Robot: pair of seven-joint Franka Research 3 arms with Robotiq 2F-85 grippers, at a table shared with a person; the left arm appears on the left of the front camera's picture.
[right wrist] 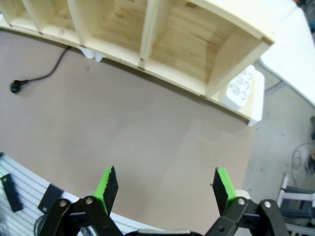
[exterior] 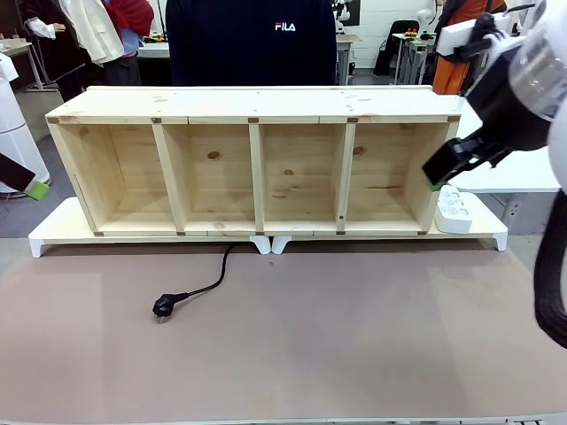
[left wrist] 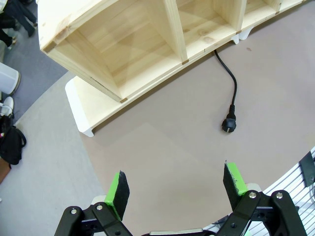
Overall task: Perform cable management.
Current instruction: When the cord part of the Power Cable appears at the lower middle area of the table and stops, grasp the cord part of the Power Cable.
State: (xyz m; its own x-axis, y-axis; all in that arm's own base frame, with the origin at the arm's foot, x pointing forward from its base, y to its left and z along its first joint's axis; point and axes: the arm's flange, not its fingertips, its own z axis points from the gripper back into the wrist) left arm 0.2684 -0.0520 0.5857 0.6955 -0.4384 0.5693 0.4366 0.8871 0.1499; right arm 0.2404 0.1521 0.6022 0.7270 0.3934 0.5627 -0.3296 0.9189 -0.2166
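Could shove the thin cable [exterior: 218, 273] in front of the shelf [exterior: 257, 115] aside by closing left gripper [left wrist: 173, 172] or right gripper [right wrist: 165, 171], both open and empty, off-centre.

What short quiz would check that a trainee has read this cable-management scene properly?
1. True or false: the cable ends in a plug that lies inside a compartment of the wooden shelf.
2. Where does the white power strip sit? A) beside the shelf's end on the robot's right; B) on top of the shelf; C) inside the compartment farthest to the robot's left.
3. Fill in: the shelf has ___ open compartments facing the robot.

Key: 1 false, the plug lies on the table in front of the shelf; 2 A; 3 four.
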